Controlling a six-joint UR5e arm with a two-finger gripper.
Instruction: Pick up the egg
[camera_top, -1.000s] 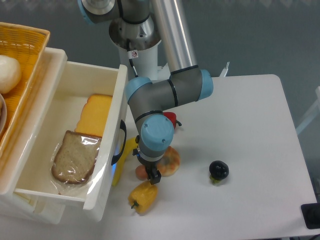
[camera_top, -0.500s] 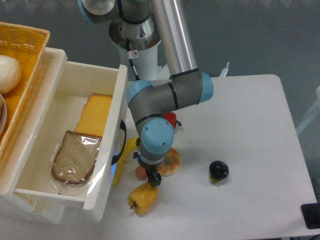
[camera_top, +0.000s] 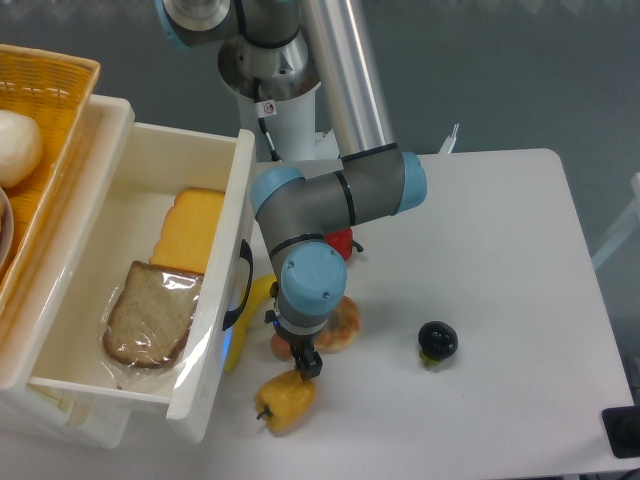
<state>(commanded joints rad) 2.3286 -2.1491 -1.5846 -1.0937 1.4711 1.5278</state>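
The egg (camera_top: 280, 346) is a small pinkish-brown oval on the white table, mostly hidden under my gripper. It lies just left of the glazed donut (camera_top: 344, 324) and above the yellow pepper (camera_top: 284, 399). My gripper (camera_top: 297, 357) points straight down over the egg, with its blue wrist covering the fingers. One dark fingertip (camera_top: 310, 367) shows at the egg's right side. The jaws are open, not closed on the egg.
A white open drawer (camera_top: 225, 230) holding wrapped bread (camera_top: 150, 315) and a cheese slice (camera_top: 190, 232) stands to the left. A banana (camera_top: 252, 305) lies by the drawer. A red item (camera_top: 341, 241) is behind the arm. A black round fruit (camera_top: 437, 341) lies to the right. A wicker basket (camera_top: 40, 110) holds a white ball (camera_top: 16, 146).
The gripper and wrist have sunk slightly lower and toward the front over the egg. The yellow pepper has shifted slightly toward the front. The other objects have not moved.
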